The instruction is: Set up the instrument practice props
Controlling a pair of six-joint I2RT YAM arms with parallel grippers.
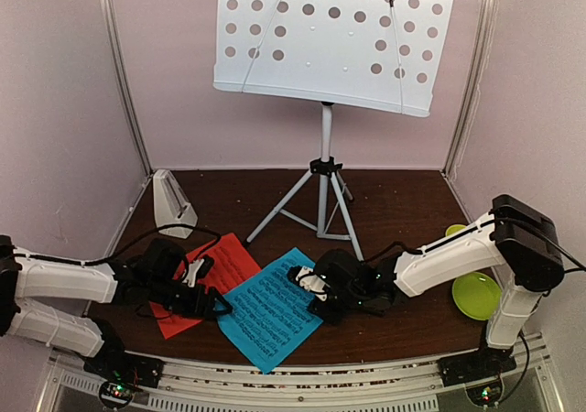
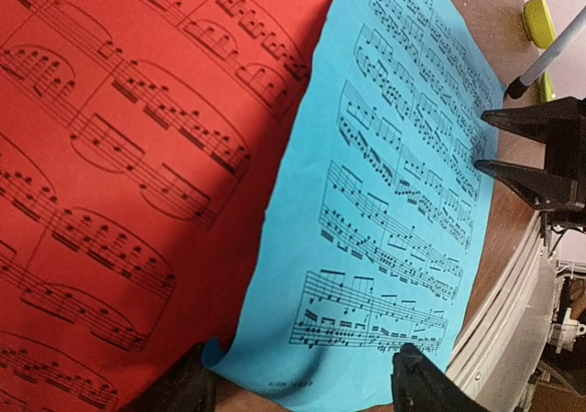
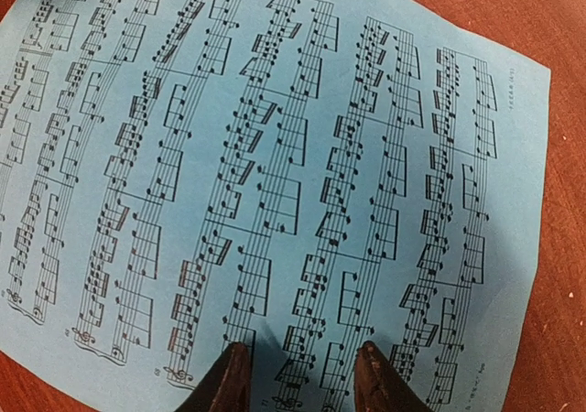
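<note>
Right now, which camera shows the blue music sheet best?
The right wrist view: the blue music sheet nearly fills it, with the notes clear. The top external view shows it only small; the left wrist view shows it slanted and cut off, beside the red sheet.

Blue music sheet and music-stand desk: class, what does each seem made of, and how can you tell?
Blue music sheet: matte paper, apparently; thin, lying flat, edge slightly lifted, black printed notes. Music-stand desk: painted sheet metal or plastic, cannot tell which; thin, smooth white, punched round holes.
</note>
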